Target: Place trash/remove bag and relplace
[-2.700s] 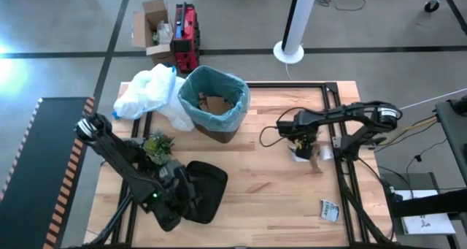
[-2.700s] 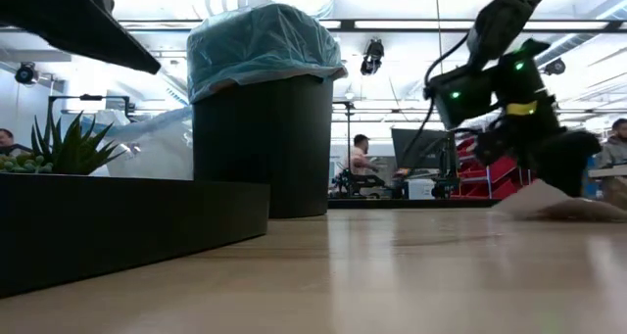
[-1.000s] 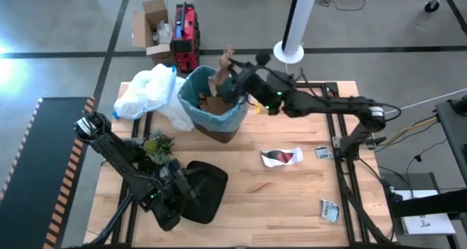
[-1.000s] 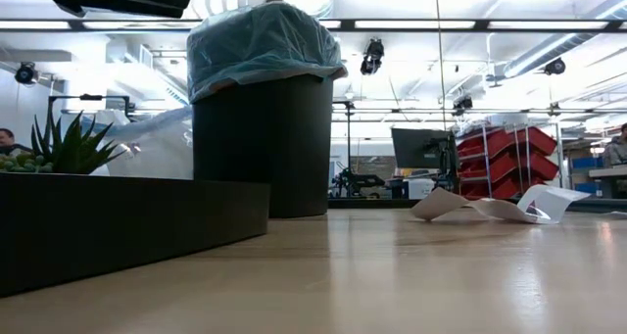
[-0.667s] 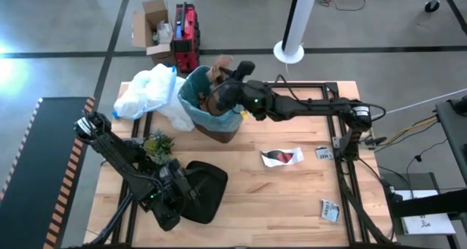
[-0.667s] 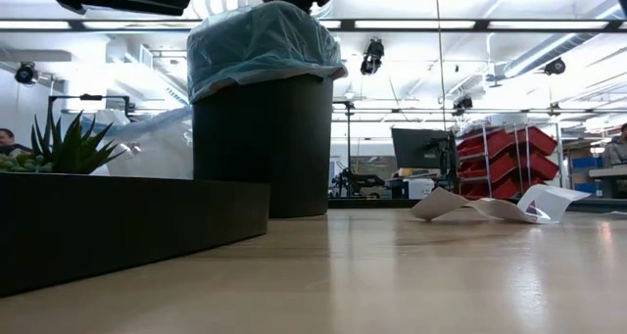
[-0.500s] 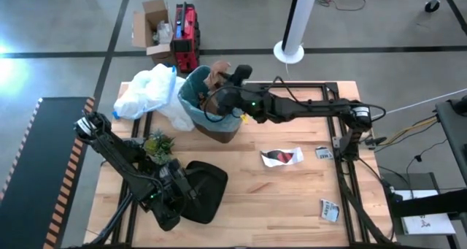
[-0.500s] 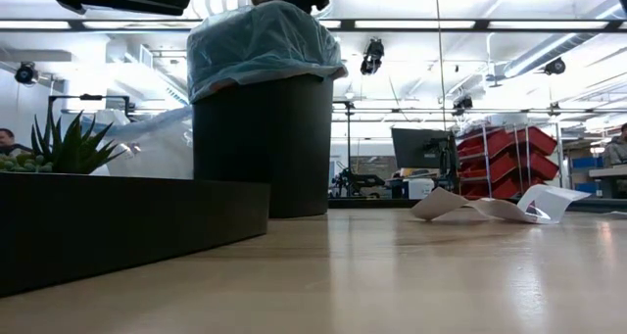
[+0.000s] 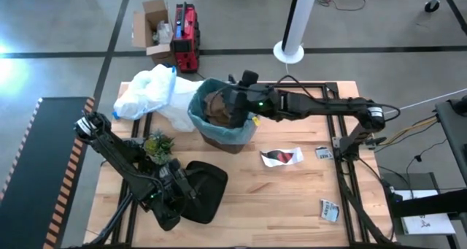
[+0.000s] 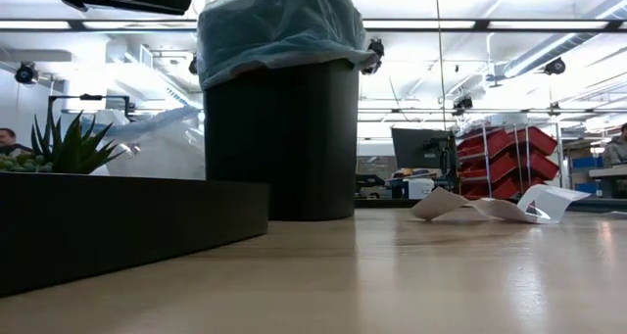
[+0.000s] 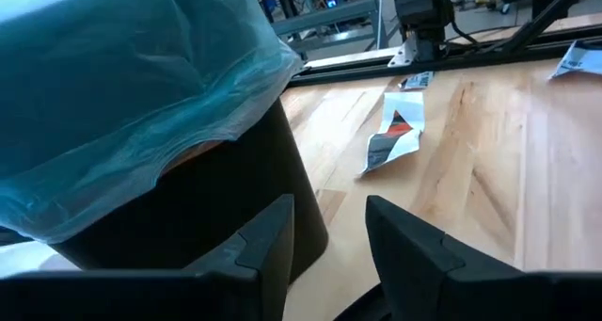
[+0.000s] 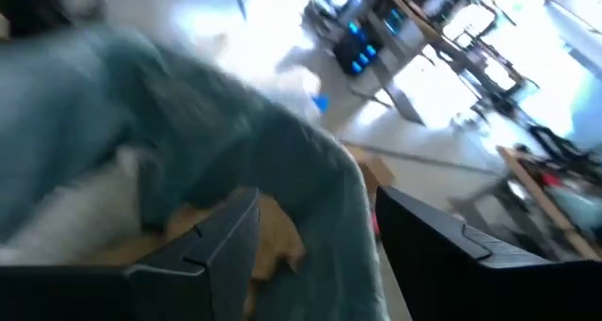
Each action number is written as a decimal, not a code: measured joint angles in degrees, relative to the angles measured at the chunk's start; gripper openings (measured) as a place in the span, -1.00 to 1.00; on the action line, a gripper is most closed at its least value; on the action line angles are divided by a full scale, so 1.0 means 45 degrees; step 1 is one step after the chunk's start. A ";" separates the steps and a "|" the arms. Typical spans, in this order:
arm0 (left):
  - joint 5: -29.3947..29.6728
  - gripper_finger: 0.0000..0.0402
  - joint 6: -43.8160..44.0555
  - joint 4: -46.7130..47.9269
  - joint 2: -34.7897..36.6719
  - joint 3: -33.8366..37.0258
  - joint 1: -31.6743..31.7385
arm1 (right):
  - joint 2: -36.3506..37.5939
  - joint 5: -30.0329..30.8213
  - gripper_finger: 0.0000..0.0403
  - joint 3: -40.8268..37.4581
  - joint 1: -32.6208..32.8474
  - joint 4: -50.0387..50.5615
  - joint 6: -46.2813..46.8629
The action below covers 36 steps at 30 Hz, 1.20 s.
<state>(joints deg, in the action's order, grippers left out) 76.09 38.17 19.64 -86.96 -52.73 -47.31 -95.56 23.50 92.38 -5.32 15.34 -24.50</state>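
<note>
Wooden tabletop (image 9: 241, 205) noted — left gripper (image 11: 324, 232) parked at seven o'clock, fingers apart, empty. Wrapper (image 9: 282, 157) lay near centre. Beyond, right gripper (image 9: 235, 112) reached over the blue bag (image 9: 244, 131) at eleven o'clock — fingers apart above brown paper (image 9: 216, 106).

Bright ceiling strips; right wrist view motion-blurred

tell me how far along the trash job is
Done: brown paper lies inside the blue-lined bin. In hand: the right gripper is over the bin's mouth, fingers open. Left: three wrappers on the table, then swapping the bag. The left gripper waits open near the bin.
</note>
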 joint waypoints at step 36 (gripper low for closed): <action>-0.3971 -0.58 -0.5283 -0.4755 -0.0044 0.0010 0.7326 | 0.3983 0.0145 0.00 -0.4854 0.8763 0.9801 1.0890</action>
<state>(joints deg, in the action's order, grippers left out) 58.22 14.40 -1.76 -87.15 -52.69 -14.34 -77.64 24.15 70.54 34.11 59.45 24.51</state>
